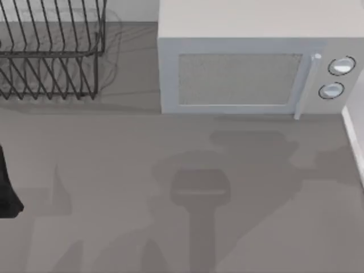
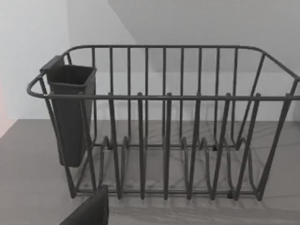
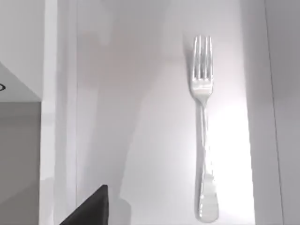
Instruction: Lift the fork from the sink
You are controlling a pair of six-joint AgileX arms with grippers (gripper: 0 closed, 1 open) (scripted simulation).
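The fork (image 3: 203,126) lies flat on the pale floor of the sink (image 3: 117,117), seen from the camera on the right arm's wrist, and nothing touches it: judged from this, the lift has not begun and the whole approach, grip and raise are left to do. It is a slim, shiny silver piece, its four short tines pointing away from the dark corner of the right tool (image 3: 89,208) that edges into that view, its long narrow handle widening to a rounded end nearer that tool. It lies straight, close beside one wall of the sink and parallel to it. Whether the right tool is wide or narrow cannot be told. From above, the grey table (image 1: 114,170) carries a microwave (image 1: 244,74) at the back and a wire dish rack (image 1: 51,51) to the microwave's left; a dark part of the left arm (image 1: 8,187) sits at the table's left edge, in front of the rack. The left wrist camera faces that rack and its dark cutlery cup (image 2: 70,117); the left tool's (image 2: 89,211) opening cannot be told either.
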